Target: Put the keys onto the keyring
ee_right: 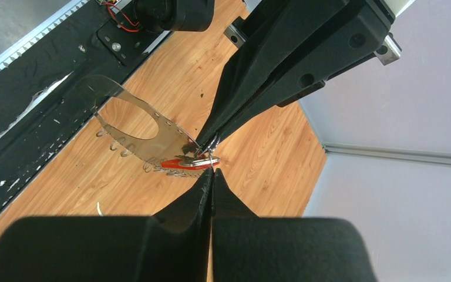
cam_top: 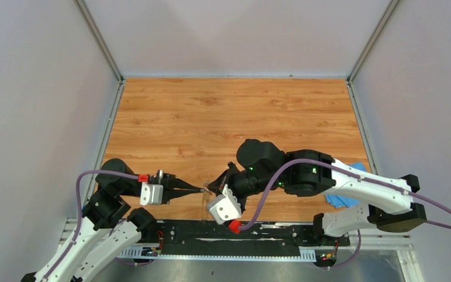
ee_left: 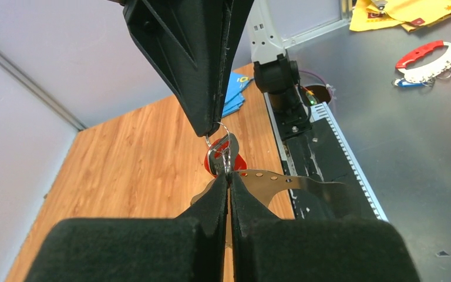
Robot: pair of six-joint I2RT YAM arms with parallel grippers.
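counter (cam_top: 229, 111): orange-brown wood grain | key (ee_right: 179, 163): red head | keyring (ee_right: 130, 114): clear plastic, row of small holes | left gripper (cam_top: 202, 189), right gripper (ee_right: 212, 173): matte black | cloth (cam_top: 342, 200): blue | cables (cam_top: 270, 194): purple | walls (cam_top: 35, 88): pale grey

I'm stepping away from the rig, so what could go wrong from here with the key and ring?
The keyring hangs in the air, seemingly from the left gripper by one thin edge; a twist could drop it. The red key sits right at the right gripper tip and may slip off.
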